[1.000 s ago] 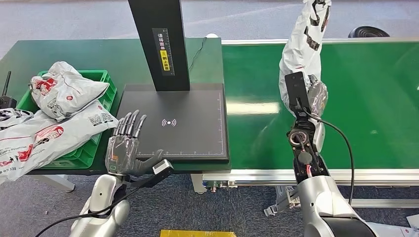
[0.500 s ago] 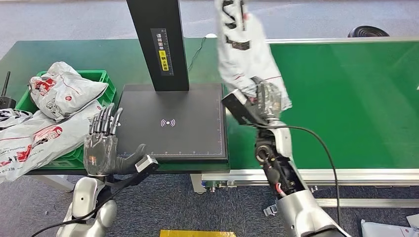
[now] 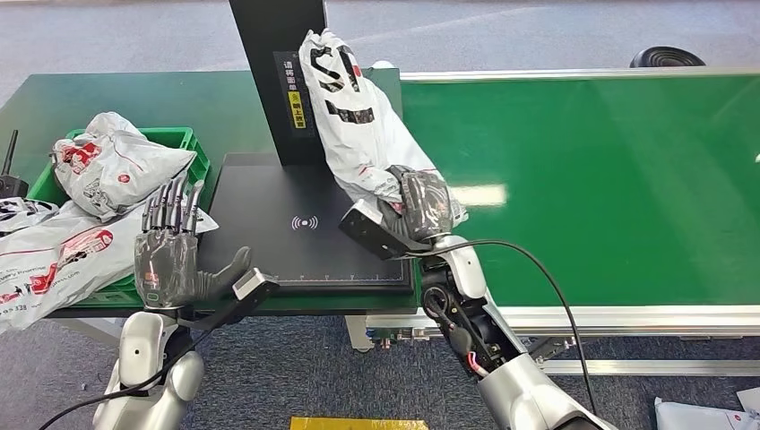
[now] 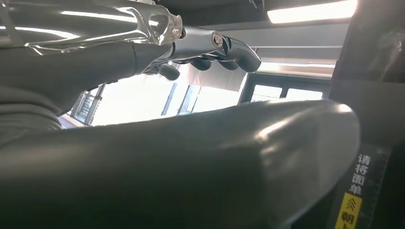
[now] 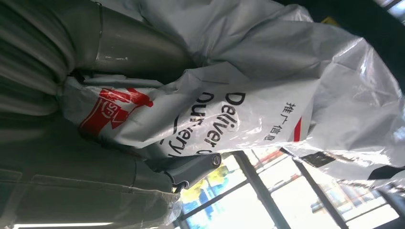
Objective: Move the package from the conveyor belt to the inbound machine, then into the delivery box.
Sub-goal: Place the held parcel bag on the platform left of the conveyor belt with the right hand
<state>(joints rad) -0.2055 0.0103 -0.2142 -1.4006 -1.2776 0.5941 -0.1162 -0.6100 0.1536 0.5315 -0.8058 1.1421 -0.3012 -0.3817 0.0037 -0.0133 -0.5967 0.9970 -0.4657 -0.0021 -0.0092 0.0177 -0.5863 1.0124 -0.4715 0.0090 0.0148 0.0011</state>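
Package, soft and light, held low at 6 o'clock by right robot hand; left robot hand spread, empty.

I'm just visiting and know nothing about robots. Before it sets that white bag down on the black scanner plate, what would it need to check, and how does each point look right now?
1. Grip: right hand holds the white plastic mailer package firmly: ok.
2. Position: package is over the flat black inbound machine plate: ok, though partly past its right edge.
3. Landing area: bare plate around the scan symbol: ok.
4. Left hand out of the way, open at the plate's left edge: ok.
5. Label facing down toward the plate: cannot tell.
6. Green plastic delivery box has room: not ok, bags are piled over it.
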